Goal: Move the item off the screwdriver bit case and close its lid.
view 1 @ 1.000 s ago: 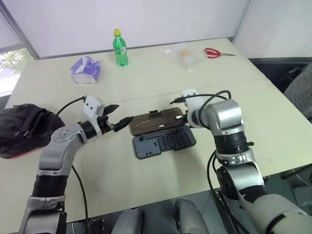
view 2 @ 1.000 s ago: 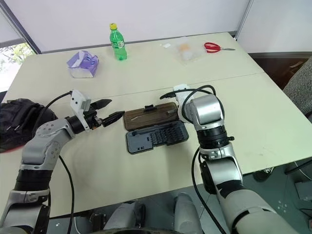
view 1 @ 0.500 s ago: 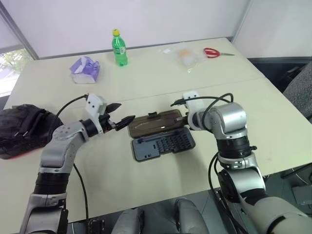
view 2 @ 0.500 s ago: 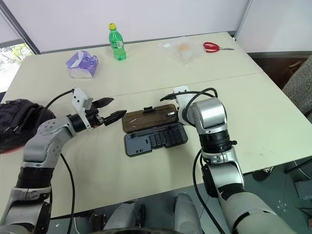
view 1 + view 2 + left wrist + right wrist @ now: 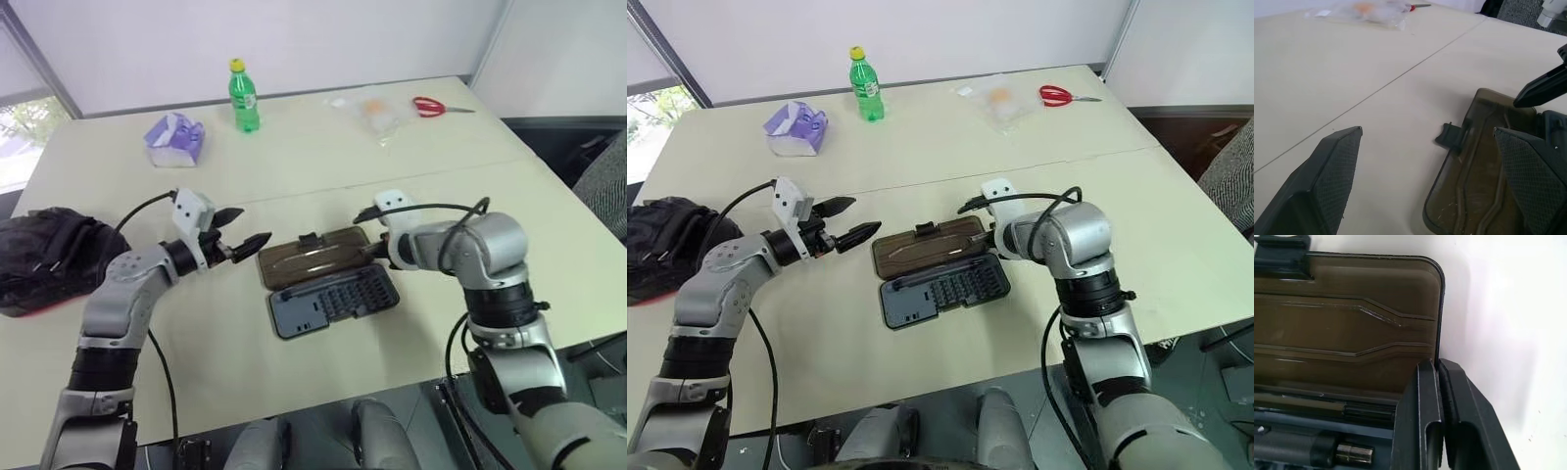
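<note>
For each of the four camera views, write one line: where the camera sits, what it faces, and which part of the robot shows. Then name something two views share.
Left eye: head, looking down over the table; both arms, left hand open.
Right eye: beside it, same scene; black bag off the case.
Left wrist: along its own open fingers toward the lid.
Right wrist: along the shut right hand at the lid's edge.
Shared: both wrist views show the lid.

No text, label, brand or number can be read on anything here.

Cream table (image 5: 549,225) (seam across), white walls (image 5: 343,39), window (image 5: 24,127) at left
</note>
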### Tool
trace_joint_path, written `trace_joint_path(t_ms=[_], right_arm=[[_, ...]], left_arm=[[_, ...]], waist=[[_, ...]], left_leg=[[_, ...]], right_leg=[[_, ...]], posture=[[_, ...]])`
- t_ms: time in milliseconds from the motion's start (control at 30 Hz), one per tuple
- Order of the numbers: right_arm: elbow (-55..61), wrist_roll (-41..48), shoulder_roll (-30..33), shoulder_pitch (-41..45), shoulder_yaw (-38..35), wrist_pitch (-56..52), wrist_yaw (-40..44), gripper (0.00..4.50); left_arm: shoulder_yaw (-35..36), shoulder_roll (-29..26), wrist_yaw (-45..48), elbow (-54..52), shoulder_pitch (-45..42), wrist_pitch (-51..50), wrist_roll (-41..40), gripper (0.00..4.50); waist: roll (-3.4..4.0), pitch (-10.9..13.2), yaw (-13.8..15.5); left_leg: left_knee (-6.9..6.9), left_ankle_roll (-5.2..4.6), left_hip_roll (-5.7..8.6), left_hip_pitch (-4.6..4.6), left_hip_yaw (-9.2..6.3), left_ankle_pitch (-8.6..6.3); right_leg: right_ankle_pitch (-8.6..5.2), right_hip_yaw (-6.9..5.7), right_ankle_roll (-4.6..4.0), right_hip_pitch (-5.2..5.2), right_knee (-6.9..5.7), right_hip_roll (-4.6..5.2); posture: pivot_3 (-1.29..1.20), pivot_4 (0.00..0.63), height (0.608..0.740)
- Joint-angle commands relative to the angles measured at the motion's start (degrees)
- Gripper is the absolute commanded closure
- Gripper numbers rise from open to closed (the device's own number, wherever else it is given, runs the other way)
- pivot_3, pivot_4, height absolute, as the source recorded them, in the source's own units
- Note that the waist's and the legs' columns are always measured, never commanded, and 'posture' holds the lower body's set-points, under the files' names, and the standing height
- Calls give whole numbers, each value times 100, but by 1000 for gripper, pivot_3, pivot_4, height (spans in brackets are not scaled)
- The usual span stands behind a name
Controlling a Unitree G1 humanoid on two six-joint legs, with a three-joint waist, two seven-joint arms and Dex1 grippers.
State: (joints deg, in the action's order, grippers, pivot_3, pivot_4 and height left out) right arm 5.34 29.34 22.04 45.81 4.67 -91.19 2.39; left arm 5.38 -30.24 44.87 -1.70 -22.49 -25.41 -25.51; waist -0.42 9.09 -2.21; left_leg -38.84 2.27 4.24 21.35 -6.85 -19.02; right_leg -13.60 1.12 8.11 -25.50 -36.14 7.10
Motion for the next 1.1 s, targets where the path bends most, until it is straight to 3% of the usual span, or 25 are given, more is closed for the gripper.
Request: trace_joint_path(t_ms=[33,367,733,967,1100], right_arm=[[5,1095,364,-117,166,-131,-456,4446],[-543,4065,1127,133,453,-131,-2312,4446],[-1007,6010,1221,89,193,-131,-4688,4446],[-847,8047,1950,-161,883,1025,-6332,4446],[-623,8366,2178,-208,1169,1440,-6502,4446]], left_arm=[[63,-29,12,-97,-25,116,15,0],[23,-2,62,35,-129,178,60,0],[13,77,79,12,-139,193,116,0],[-52,94,125,56,-158,238,169,0],[-74,100,148,85,-178,238,171,0]], waist=[[0,0,4],[-1,1,12],[-2,1,34],[-2,2,147],[-4,3,143]], left_leg=[[-1,0,0,0,0,0],[-3,-4,-1,1,4,-2],[-6,-7,-4,3,7,-4],[-18,-12,-3,4,12,-6],[-24,-17,-1,5,21,-9]], right_leg=[[0,0,0,1,1,0],[0,-2,0,2,5,1],[0,-3,0,4,7,1],[0,-2,0,8,10,1],[0,-3,0,15,17,2]], posture=[[0,150,740],[0,150,740],[0,150,740],[0,150,740],[0,150,740]])
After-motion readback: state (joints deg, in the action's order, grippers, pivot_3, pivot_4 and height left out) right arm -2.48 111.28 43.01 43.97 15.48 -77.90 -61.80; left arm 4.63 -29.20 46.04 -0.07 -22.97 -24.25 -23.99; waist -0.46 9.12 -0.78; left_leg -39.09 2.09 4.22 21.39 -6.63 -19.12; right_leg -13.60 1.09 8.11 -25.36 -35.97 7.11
